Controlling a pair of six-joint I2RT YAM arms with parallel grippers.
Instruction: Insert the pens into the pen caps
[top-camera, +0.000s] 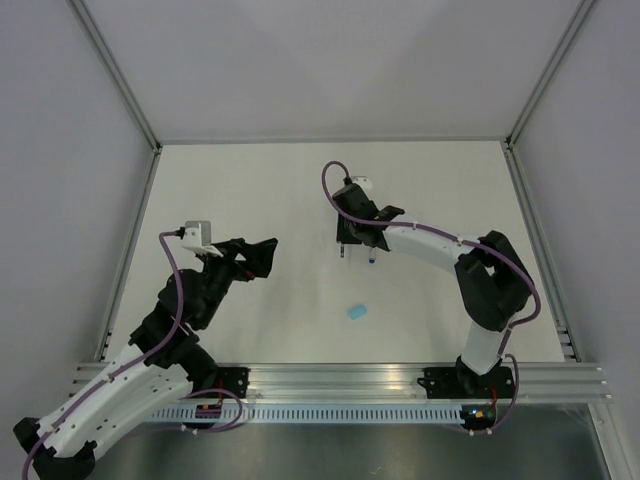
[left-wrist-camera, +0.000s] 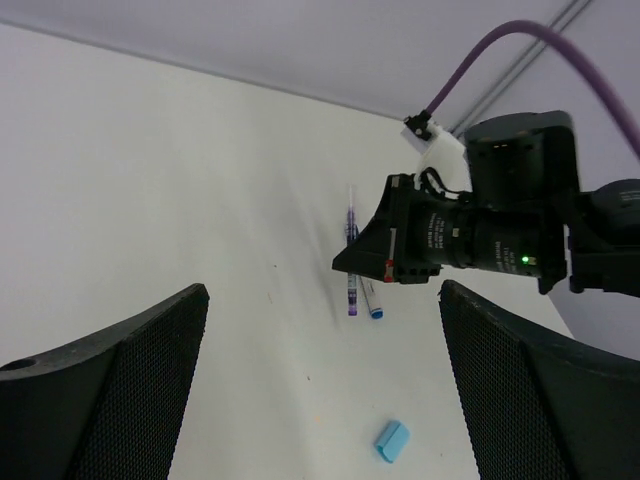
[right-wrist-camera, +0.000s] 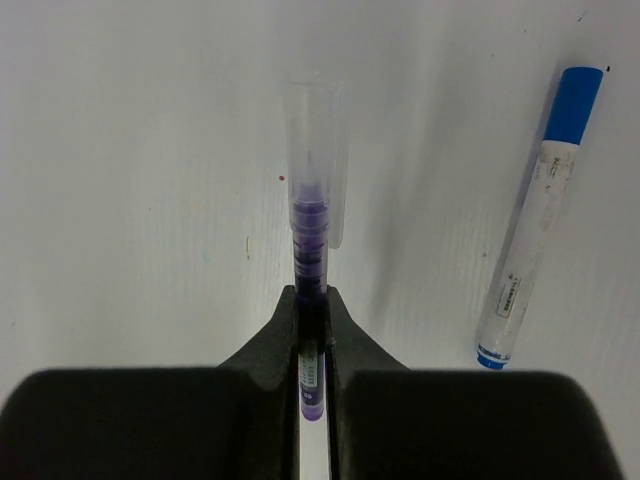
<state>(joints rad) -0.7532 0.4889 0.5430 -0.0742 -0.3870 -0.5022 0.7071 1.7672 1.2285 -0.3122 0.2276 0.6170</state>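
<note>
White desk (top-camera: 250, 190), pale walls: first pen capped, second capped too.
Right hand (right-wrist-camera: 312, 300) pinches the dark pen (right-wrist-camera: 310, 250), whose tip sits in a clear cap (right-wrist-camera: 315, 130) ahead of the fingers. A blue-and-white pen (right-wrist-camera: 535, 230) lies just right of it. Left hand (top-camera: 268, 256) is spread and holds nothing, with a small light-blue block (left-wrist-camera: 392, 440) on the desk ahead of it. Next, likely: set the dark pen down beside the second pen, release.

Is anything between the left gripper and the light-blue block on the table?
Nothing visible does. Only bare table lies between the open left gripper and the block. The right gripper, shut on the purple pen, and the blue pen are farther back, off that line.
</note>
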